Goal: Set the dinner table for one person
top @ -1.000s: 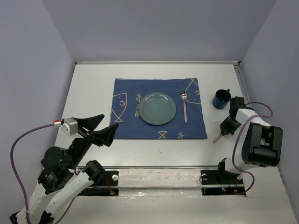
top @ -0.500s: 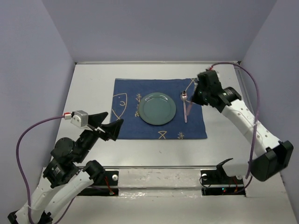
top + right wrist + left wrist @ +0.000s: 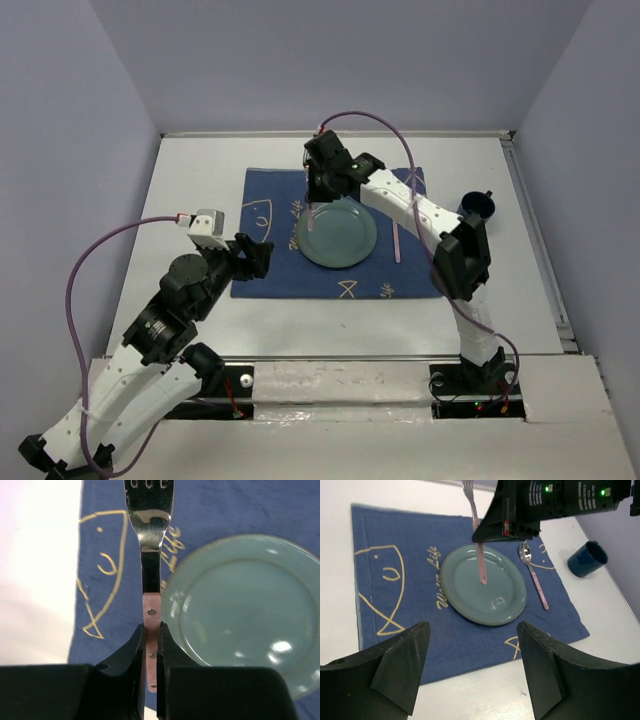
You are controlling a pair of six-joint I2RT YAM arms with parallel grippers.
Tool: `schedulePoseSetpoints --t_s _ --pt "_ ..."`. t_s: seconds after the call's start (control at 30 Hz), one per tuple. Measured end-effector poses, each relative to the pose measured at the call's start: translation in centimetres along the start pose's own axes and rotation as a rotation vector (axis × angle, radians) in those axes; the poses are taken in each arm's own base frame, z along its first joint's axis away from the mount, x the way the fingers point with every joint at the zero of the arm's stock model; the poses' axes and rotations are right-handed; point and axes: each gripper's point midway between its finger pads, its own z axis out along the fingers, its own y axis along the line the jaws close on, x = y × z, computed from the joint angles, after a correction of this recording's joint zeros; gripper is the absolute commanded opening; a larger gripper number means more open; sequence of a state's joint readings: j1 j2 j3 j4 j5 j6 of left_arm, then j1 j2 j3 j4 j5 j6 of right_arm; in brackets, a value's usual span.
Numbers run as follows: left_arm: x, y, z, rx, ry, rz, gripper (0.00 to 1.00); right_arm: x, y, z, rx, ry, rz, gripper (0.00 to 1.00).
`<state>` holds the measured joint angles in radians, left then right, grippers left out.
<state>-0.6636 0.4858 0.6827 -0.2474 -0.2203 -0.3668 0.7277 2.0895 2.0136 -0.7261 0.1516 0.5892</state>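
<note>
Right gripper [image 3: 318, 192] reaches over the far side of the mat [image 3: 275, 215] on the white table [image 3: 190, 180], above the left rim of the plate [image 3: 345, 240]; left gripper [image 3: 250, 260] hovers at the mat's near-left corner. Left wrist: its jaws stand wide apart — nothing between. Right wrist: jaws pinch the fork [image 3: 150, 525] by its pink handle — tines ahead.

Boxed in on three sides by plain lilac panels: back wall [image 3: 340, 60], left wall [image 3: 60, 150], right wall [image 3: 590, 120], all matte and bare. Between them, a white table [image 3: 190, 200], flat and matte, reaching from wall to wall. Along its far edge, a thin pale far rail [image 3: 330, 133], meeting a side rail [image 3: 530, 210] down the right. At the near edge, a glossy strip [image 3: 340, 380] with blurred reflections, then a white ledge [image 3: 350, 440]. Evenly lit; soft, faint shadows only.
</note>
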Motion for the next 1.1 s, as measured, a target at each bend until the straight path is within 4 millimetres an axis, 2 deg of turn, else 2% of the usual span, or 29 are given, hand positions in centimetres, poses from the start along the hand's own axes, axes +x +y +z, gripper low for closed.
schedulePoseSetpoints --t_s 0.13,0.27,0.47,0.57,0.67,0.83,0.93,1.1 --pt "0.9 0.7 0.6 -0.043 0.036 -0.040 0.81 -0.2 2.4 2.4 -0.069 0.017 -0.008 0.00" --pt "1.2 1.7 0.5 -0.094 0.044 -0.038 0.82 0.7 4.1 4.4 -0.122 0.048 0.005 0.00" --pt "0.1 2.1 -0.3 -0.112 0.007 -0.026 0.82 4.3 6.3 7.9 -0.156 0.122 0.032 0.00" --pt "-0.6 2.1 -1.0 -0.099 -0.027 -0.030 0.83 7.1 7.0 9.2 -0.148 0.173 0.037 0.00" --pt "-1.4 1.9 -1.4 -0.082 -0.061 -0.034 0.83 8.8 7.7 9.5 -0.146 0.201 0.038 0.00" --pt "-1.7 1.7 -1.3 -0.066 -0.069 -0.028 0.83 9.7 9.0 9.1 -0.159 0.210 0.050 0.00" --pt "-1.7 1.6 -1.3 -0.052 -0.073 -0.026 0.83 10.1 8.9 9.2 -0.152 0.217 0.063 0.00" --pt "-1.5 1.4 -1.2 -0.035 -0.065 -0.021 0.84 11.8 7.6 10.0 -0.102 0.243 0.073 0.00"
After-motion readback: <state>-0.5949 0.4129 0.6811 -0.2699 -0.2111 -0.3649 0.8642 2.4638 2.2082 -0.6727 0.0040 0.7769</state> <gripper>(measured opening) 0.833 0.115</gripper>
